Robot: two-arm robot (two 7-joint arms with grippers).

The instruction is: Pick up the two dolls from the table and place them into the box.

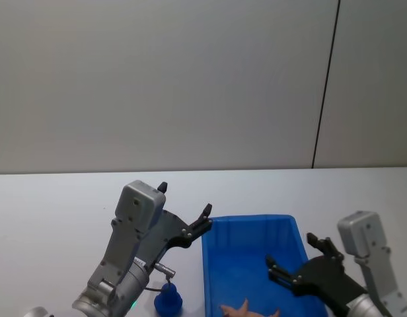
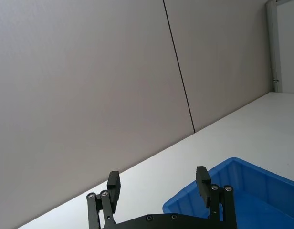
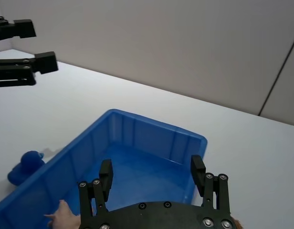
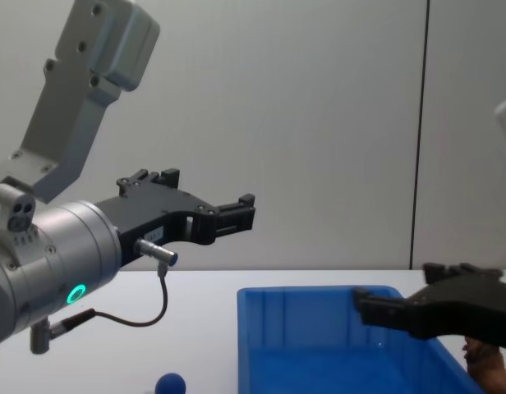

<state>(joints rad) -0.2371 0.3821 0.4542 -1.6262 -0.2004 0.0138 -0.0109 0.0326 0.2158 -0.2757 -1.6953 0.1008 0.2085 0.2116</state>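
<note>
Dolls split between table and box, one still to be moved.

The rounded blue doll point(image 1: 168, 300) is seen on the table point(image 1: 51, 211) toward its near edge, just beside the left wall of the box point(image 1: 253, 234). It is judged light, smooth and ball-like, apt to roll or squirt out of a pinch, so it is best taken across its widest part, low on the body. The pinkish-tan doll point(image 1: 246, 310) lies inside the box at its near end and is judged soft and light, with no further handling needed. The left gripper point(image 1: 185, 198) is held above the table, higher than and beyond the blue doll, with jaws apart and empty. The right gripper point(image 1: 291, 252) is held over the box's right side, jaws likewise apart, with nothing between them.
</note>
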